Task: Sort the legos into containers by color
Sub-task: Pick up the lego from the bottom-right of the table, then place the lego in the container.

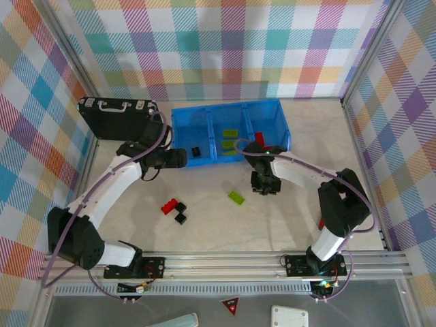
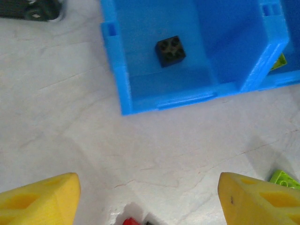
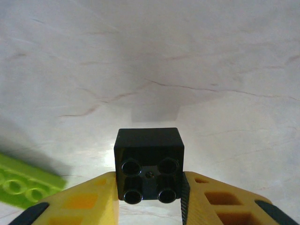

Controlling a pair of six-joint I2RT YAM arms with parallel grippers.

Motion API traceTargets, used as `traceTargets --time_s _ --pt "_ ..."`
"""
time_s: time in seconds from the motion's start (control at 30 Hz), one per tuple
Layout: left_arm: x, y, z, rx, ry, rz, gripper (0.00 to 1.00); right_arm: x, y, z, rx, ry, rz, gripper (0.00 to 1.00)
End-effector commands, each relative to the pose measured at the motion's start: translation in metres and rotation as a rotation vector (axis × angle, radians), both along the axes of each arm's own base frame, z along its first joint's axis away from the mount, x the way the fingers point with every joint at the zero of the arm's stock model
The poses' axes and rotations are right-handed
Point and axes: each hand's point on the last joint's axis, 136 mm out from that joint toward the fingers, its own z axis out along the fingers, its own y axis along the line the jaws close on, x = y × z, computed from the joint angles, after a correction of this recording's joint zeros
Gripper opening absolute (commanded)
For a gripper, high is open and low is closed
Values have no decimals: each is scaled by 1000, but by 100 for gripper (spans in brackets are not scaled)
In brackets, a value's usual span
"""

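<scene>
While R gripper (image 3: 150, 190) is clamped on 1 black cube (image 3: 149, 161) over the table (image 1: 286, 218), L gripper (image 2: 147, 192) hangs w/ fingers wide apart, nothing btwn. Loose nearby: 1 red brick (image 1: 168, 206), 2 black cubes (image 1: 180, 218), 1 lime brick (image 1: 236, 197). Blue bin (image 1: 267, 121), 3 compartments: 1 black left, 3 lime mid, red right (count unclear). Pale marbled top; 1 black briefcase (image 1: 116, 116); plaid walls (image 1: 225, 48).
</scene>
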Motion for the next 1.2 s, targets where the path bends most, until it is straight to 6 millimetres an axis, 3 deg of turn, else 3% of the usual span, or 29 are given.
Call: traceTargets --time_s 0.0,0.23,0.43,0.83,1.17 --pt "-18 21 1 -7 34 14 77 6 19 15 -26 -5 74 36" --pt "-36 59 0 -4 62 76 78 35 89 46 5 -64 214 36" --pt "-42 77 -14 17 67 112 78 58 143 63 49 -108 300 36" --pt "-33 87 -15 1 22 141 77 100 225 76 251 -220 420 34" --pt "-33 92 -12 3 3 161 77 136 267 62 312 -312 454 32"
